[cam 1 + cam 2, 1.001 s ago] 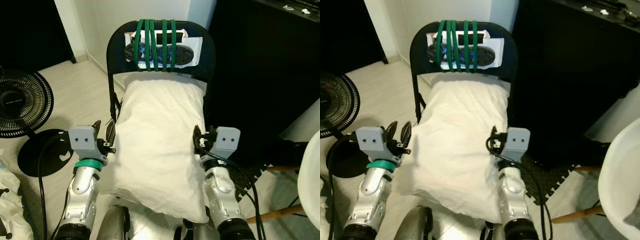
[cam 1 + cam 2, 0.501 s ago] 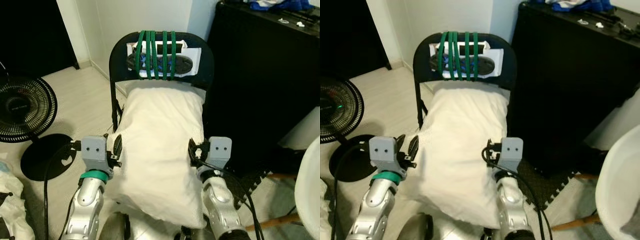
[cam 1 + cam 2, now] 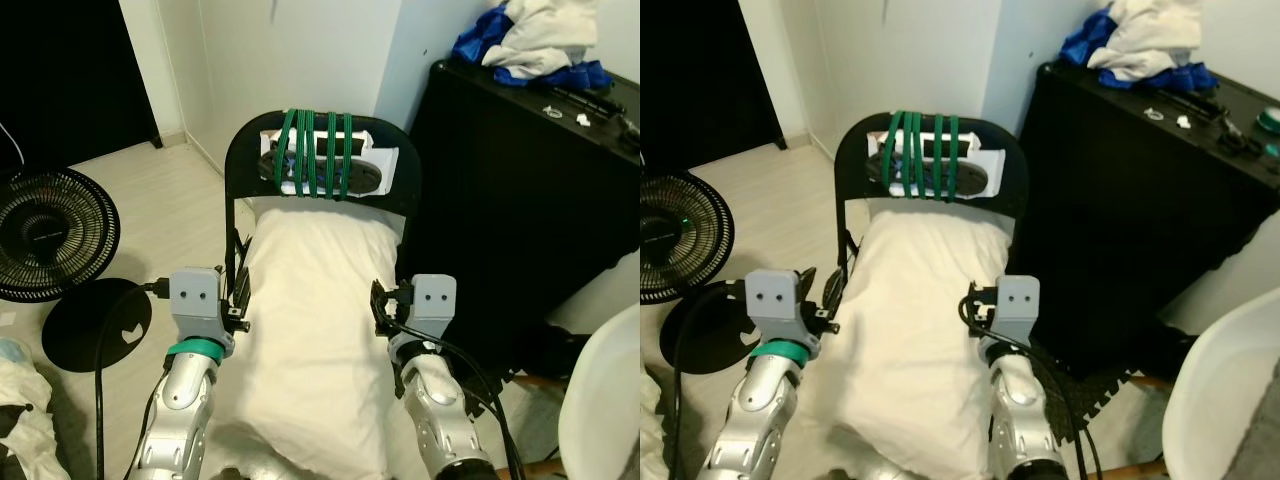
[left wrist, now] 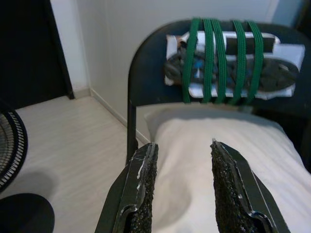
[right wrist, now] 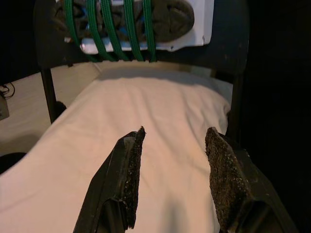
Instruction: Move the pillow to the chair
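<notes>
On the black chair (image 3: 400, 190) before me, the white pillow (image 3: 320, 330) lies along the seat, its far end against the backrest. I judge the placing done. My left claw (image 4: 182, 184) and right claw (image 5: 172, 179) flank it, fingers apart, gripping nothing. Next I should draw both arms back.

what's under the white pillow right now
The pillow lies on the black chair, its far end against the backrest. It covers the seat, so that cannot be seen. Both open grippers, left and right, sit at its sides.
</notes>
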`<state>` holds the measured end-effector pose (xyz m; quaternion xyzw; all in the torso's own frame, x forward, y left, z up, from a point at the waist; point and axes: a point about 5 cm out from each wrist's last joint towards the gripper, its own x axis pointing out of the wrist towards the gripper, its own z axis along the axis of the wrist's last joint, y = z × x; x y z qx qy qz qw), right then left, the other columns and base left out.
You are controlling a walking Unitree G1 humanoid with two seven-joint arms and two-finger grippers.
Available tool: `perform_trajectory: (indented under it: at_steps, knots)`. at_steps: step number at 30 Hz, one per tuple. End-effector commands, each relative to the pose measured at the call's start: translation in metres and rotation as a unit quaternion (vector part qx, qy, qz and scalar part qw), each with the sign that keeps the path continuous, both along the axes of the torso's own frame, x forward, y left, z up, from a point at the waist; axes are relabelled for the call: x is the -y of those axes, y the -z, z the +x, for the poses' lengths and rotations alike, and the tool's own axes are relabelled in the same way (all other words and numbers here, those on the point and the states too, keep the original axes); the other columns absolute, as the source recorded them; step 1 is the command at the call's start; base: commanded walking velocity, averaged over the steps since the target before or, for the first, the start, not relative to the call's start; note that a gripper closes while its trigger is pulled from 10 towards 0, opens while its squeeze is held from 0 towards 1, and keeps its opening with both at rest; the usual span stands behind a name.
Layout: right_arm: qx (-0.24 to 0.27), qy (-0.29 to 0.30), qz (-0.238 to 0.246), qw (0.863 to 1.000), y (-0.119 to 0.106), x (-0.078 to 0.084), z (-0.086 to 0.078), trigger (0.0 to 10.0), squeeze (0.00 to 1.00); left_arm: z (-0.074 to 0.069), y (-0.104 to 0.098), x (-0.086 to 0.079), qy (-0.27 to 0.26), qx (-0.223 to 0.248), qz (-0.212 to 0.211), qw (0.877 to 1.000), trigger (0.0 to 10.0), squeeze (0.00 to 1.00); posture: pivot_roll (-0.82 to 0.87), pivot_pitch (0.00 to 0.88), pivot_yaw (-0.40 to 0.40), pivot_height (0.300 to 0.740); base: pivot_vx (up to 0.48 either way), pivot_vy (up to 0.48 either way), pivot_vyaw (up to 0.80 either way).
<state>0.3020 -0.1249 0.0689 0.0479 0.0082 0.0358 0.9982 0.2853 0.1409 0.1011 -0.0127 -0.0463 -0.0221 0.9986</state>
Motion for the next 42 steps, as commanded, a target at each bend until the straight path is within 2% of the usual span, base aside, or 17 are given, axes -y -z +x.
perform_trajectory:
  at_steps: [1, 12, 16, 23, 29, 31, 32, 33, 42]
  knots:
    - [-0.008, 0.0, 0.0, 1.0, 0.002, 0.0, -0.002, 10.0, 0.0, -0.003, 0.006, -0.001, -0.001, -0.017, 0.003, 1.0, 10.0, 0.0, 0.12, 0.0, -0.023, 0.737, 0.0, 0.0, 0.0]
    - [-0.037, 0.013, 0.026, 0.999, 0.011, 0.001, -0.006, 10.0, 0.0, -0.005, 0.008, -0.005, -0.01, -0.024, 0.003, 1.0, 10.0, 0.0, 0.13, 0.0, -0.019, 0.74, 0.0, 0.0, 0.0]
    - [-0.061, 0.015, 0.006, 0.998, 0.016, 0.001, -0.006, 10.0, 0.0, -0.008, 0.013, -0.011, -0.019, -0.038, -0.012, 0.999, 10.0, 0.0, 0.13, 0.0, -0.014, 0.74, 0.0, 0.0, 0.0]
    - [-0.053, 0.027, -0.018, 0.998, 0.014, 0.004, -0.004, 10.0, 0.0, -0.008, 0.012, -0.01, -0.015, -0.043, -0.006, 0.999, 10.0, 0.0, 0.13, 0.0, -0.011, 0.74, 0.0, 0.0, 0.0]
    - [-0.052, 0.032, -0.02, 0.998, 0.014, 0.006, -0.003, 10.0, 0.0, -0.008, 0.013, -0.009, -0.012, -0.047, -0.009, 0.999, 10.0, 0.0, 0.14, 0.0, -0.011, 0.74, 0.0, 0.0, 0.72]
    - [-0.052, 0.029, -0.019, 0.998, 0.014, 0.006, -0.003, 10.0, 0.0, -0.009, 0.015, -0.009, -0.012, -0.06, -0.024, 0.998, 10.0, 0.0, 0.14, 0.0, -0.011, 0.74, 0.0, 0.0, 0.8]
    - [-0.054, 0.02, -0.014, 0.998, 0.014, 0.003, -0.003, 10.0, 0.0, -0.01, 0.016, -0.004, 0.015, -0.074, -0.051, 0.996, 10.0, 0.0, 0.14, 0.0, -0.011, 0.74, 0.0, 0.0, 0.8]
    - [-0.054, 0.018, -0.013, 0.998, 0.014, 0.003, -0.003, 10.0, 0.0, -0.011, 0.016, -0.003, 0.023, -0.077, -0.057, 0.995, 10.0, 0.0, 0.14, 0.0, -0.011, 0.74, 0.0, 0.0, 0.8]
    - [-0.054, 0.014, -0.004, 0.998, 0.015, -0.004, -0.003, 10.0, 0.0, -0.012, 0.019, 0.003, 0.044, -0.086, -0.011, 0.995, 10.0, 0.0, 0.15, 0.0, -0.012, 0.74, 0.0, 0.0, 0.8]
